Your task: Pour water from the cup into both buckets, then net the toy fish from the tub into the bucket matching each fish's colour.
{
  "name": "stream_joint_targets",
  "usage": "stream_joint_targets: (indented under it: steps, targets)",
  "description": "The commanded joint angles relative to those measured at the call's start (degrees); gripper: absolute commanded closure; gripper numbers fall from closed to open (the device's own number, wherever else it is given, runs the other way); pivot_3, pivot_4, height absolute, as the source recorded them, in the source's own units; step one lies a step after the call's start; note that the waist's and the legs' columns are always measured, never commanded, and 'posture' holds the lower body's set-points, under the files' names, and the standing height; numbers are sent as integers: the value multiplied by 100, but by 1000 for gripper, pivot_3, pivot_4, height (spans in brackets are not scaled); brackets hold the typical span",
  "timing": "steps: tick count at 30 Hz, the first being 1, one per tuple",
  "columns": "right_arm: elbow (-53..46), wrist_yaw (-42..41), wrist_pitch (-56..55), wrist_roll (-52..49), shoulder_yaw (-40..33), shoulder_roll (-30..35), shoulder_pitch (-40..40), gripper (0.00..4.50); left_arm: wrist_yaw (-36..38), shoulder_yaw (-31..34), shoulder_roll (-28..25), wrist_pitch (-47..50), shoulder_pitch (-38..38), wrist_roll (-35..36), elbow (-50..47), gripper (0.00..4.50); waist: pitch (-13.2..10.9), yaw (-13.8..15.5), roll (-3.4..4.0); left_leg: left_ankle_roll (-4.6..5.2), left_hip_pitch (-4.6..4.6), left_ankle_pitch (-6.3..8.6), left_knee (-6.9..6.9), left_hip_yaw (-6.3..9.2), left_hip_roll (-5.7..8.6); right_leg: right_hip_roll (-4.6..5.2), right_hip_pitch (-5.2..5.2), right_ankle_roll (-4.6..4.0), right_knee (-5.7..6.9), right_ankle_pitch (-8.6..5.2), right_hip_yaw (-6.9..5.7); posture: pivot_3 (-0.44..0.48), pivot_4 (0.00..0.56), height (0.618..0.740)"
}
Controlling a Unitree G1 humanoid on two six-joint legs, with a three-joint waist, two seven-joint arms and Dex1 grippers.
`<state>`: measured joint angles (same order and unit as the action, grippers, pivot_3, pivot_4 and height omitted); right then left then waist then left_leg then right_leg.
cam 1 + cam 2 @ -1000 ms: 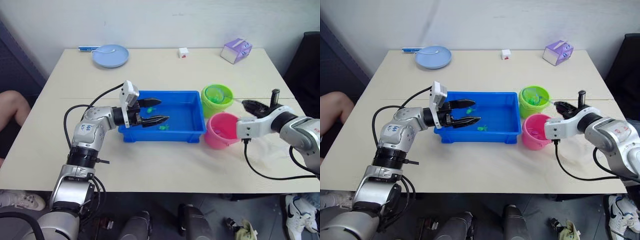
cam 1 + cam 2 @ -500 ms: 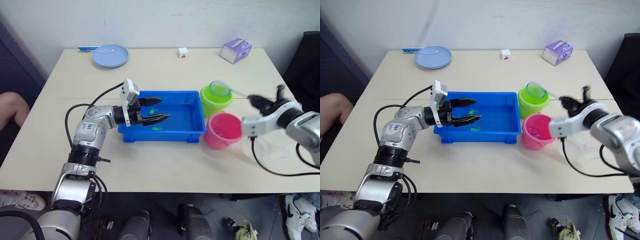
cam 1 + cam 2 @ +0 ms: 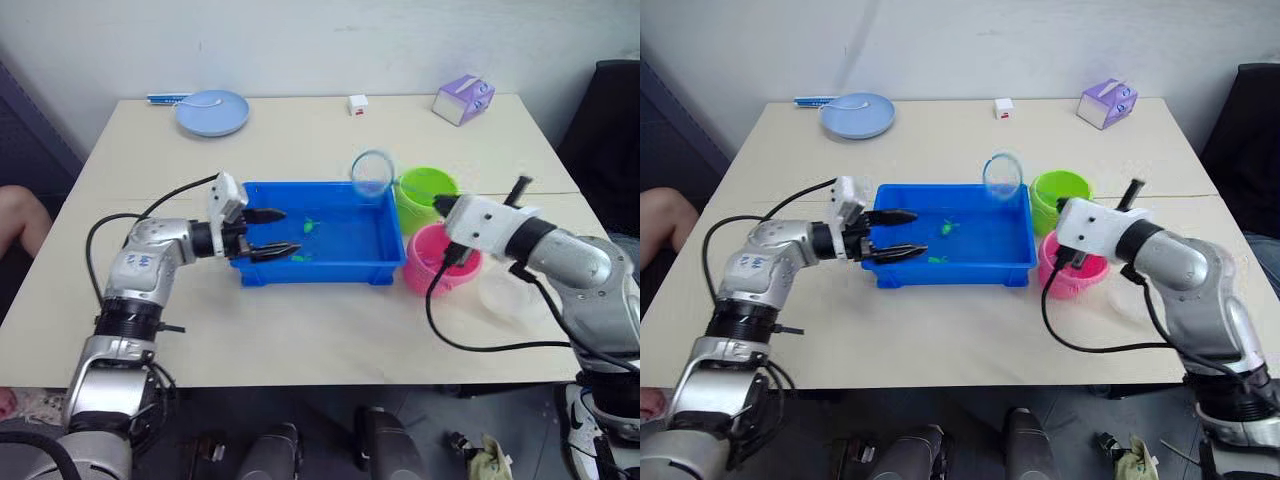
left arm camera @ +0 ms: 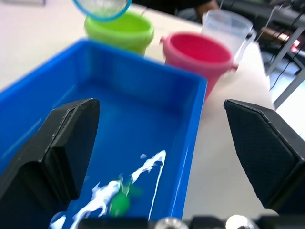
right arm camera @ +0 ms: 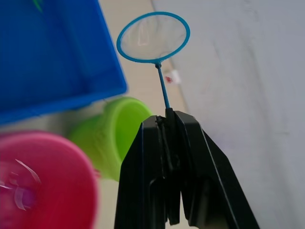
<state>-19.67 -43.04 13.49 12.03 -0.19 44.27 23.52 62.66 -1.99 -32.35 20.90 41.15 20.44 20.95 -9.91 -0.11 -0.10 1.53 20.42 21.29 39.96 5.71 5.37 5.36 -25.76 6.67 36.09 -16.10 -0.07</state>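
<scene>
The blue tub (image 3: 322, 274) sits mid-table with small green fish (image 3: 310, 227) in shallow water. My left gripper (image 3: 272, 234) is open, its fingers (image 4: 62, 143) spread above the tub's left end, holding nothing. My right gripper (image 5: 167, 121) is shut on the net's thin handle. The net's light-blue hoop (image 3: 371, 173) hangs empty above the tub's far right corner. The lime green bucket (image 3: 428, 195) and the pink bucket (image 3: 440, 265) stand just right of the tub. The clear cup (image 3: 508, 295) stands right of the pink bucket.
A pale-blue plate (image 3: 211, 111), a small white cube (image 3: 357, 104) and a purple box (image 3: 463, 100) lie along the table's far edge. A person's knee (image 3: 12, 215) shows at the left beside the table.
My right gripper has swung the net left, from over the green bucket to above the tub's far right corner. The left gripper stays open above the tub. The camera has shifted.
</scene>
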Motion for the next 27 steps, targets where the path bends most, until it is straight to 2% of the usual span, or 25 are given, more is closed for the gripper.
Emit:
stream_joint_targets:
  steps: [1, 5, 10, 14, 17, 21, 27]
  targets:
    - [-235, -411, 448, -197, 567, -155, 32, 3739, 158, 168, -603, -88, -395, -184, -352, 0, 0, 9, 0, 0, 0, 0, -1, 3, -1, 0, 1, -1, 0, 0, 5, 0, 150, 740]
    - [208, -430, 212, 91, 1208, -319, 398, 3739, 54, 391, -987, 62, -867, -137, -729, 0, 0, 14, 0, 0, 0, 0, 1, 6, 4, 4, 4, -1, 0, -1, 14, 0, 150, 740]
    - [863, -325, -375, 377, 1704, -514, 852, 3739, -178, 685, -1098, 344, -1240, 1, -1248, 0, 0, 9, 0, 0, 0, 0, 0, 11, 5, 6, 6, -1, 0, -1, 13, 0, 150, 740]
    - [1134, -291, -570, 389, 1804, -709, 1043, 3739, -316, 844, -1143, 484, -1427, 66, -1509, 0, 0, -8, 0, -1, 0, 1, -2, 10, 3, 4, 5, -1, 0, -1, 12, 0, 150, 740]
    - [965, -374, 76, -283, 1368, -1108, 1118, 3739, -426, 968, -1161, 582, -1545, 131, -1687, 0, 0, -10, 0, -1, 0, 1, -3, 10, 2, 3, 5, -1, 1, -1, 12, 0, 150, 740]
    - [1202, -204, -82, 57, 1227, -826, 1334, 3739, -500, 1028, -1122, 654, -1572, 172, -1767, 0, 0, 2, 0, -1, 1, 1, -2, 10, 3, 3, 5, -2, 2, -1, 13, 0, 150, 740]
    - [1758, -8, -523, 551, 1421, -443, 1458, 3739, -542, 1001, -1008, 800, -1440, 359, -1848, 0, 0, -4, 0, -1, 0, 1, -4, 12, 5, 5, 7, -2, -1, -1, 11, 0, 150, 740]
